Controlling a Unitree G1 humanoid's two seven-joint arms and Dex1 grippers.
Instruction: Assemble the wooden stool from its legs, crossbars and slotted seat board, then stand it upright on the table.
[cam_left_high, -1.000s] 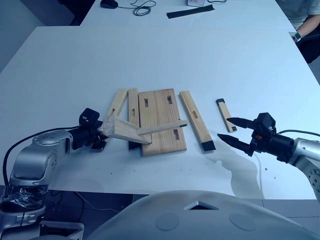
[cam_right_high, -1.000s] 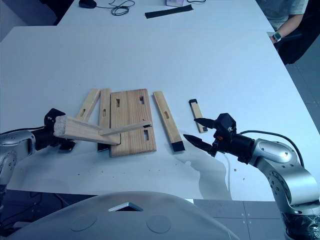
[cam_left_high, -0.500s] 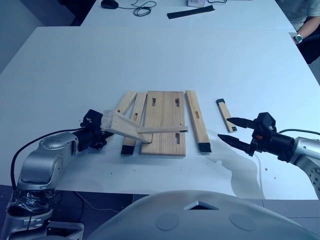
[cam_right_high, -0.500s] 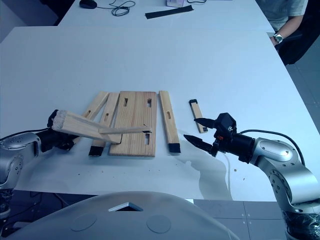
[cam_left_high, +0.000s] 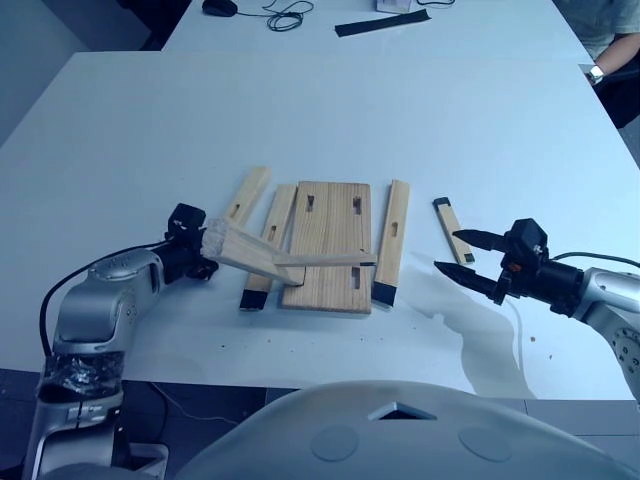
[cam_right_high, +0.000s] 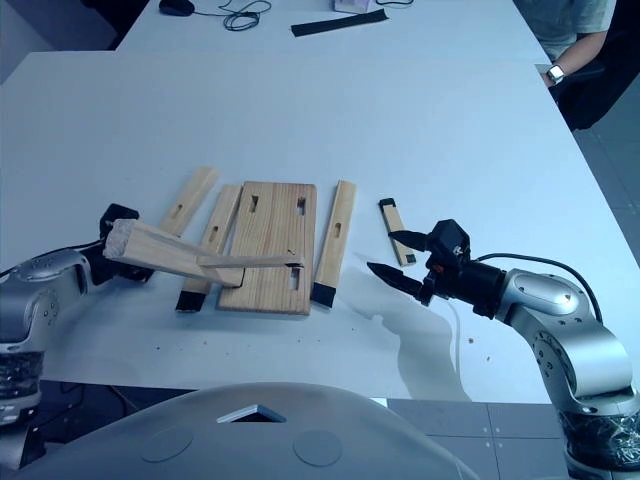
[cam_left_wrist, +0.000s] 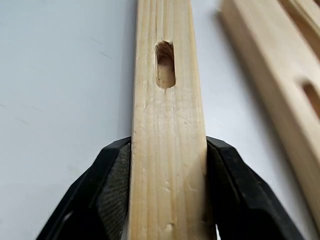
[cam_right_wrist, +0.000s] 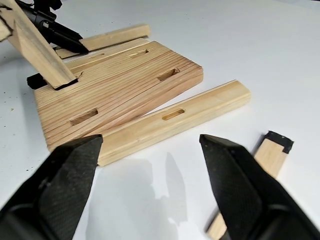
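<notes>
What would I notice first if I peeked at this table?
Probably the board lying flat in the middle of the table, with slotted legs beside it. Then the left gripper, clamped on a leg lying flat to the left of the board. On the right, the open right gripper hangs by a short bar.
</notes>
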